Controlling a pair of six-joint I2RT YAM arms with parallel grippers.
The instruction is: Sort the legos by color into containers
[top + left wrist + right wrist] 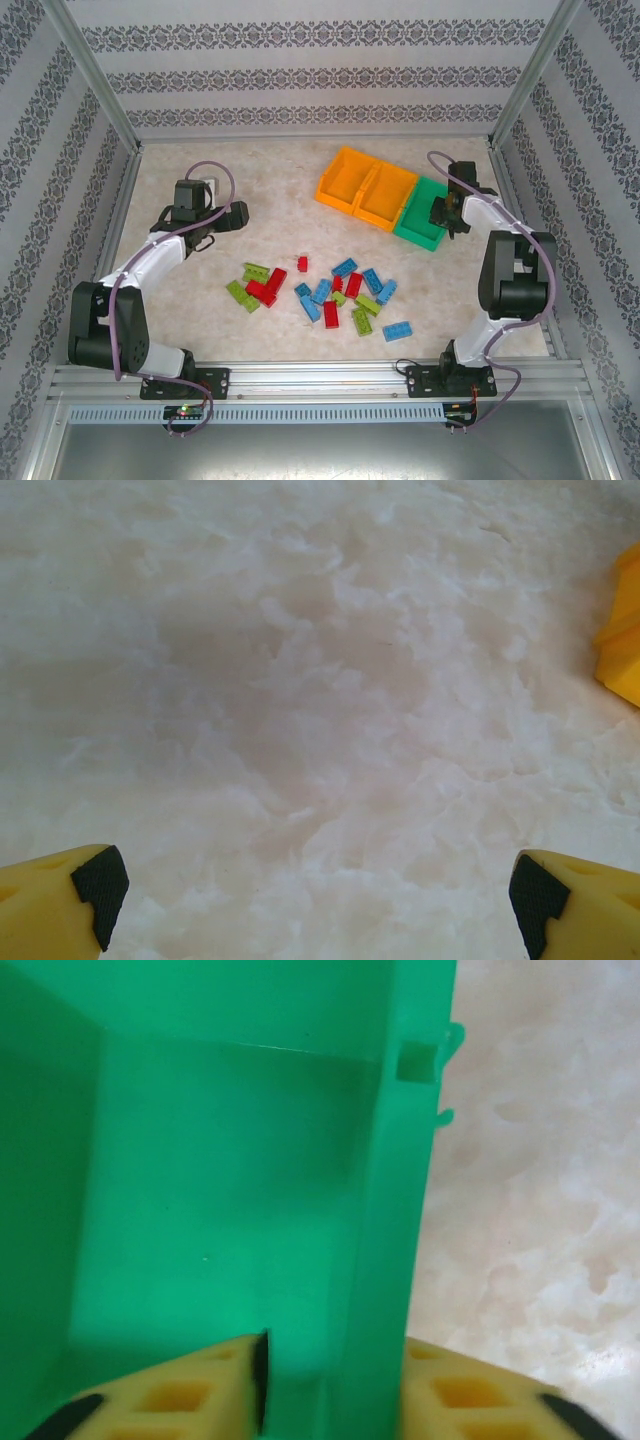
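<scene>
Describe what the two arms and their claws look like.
The left arm and right arm are white links between chunky black joint housings, each trailed by a looping purplish cable. The left claw and right claw have yellow fingers with black pads.

You have a pale marbled table mid-frame, patterned walls across the top and down both sides, and a metal rail along the bottom.
</scene>
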